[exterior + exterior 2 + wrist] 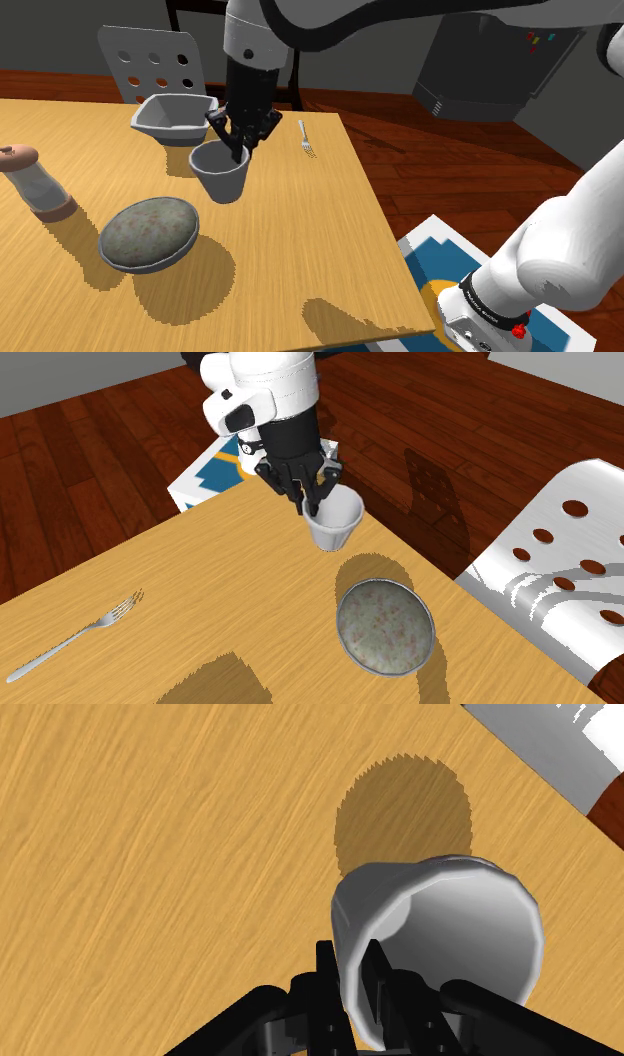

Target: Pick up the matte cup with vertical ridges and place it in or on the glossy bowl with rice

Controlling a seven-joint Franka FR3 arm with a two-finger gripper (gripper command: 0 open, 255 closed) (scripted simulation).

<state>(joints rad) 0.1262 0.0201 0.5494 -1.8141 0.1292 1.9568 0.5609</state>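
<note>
One cup [221, 172] pinched at its rim.
Claw [238, 150] fingers clamp the cup wall, one inside, one outside; cup hangs above the table [300, 230], beyond the rice bowl [342, 624].

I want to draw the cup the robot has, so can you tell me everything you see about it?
The cup is plain pale grey, dull rather than shiny, wider at its open top than at its base, and empty inside. Its ridges are hard to make out. It hangs roughly upright a little above the wooden table, and its round shadow lies apart from it. The black gripper pinches its rim, one finger inside and one outside. Nothing else touches it.
</note>
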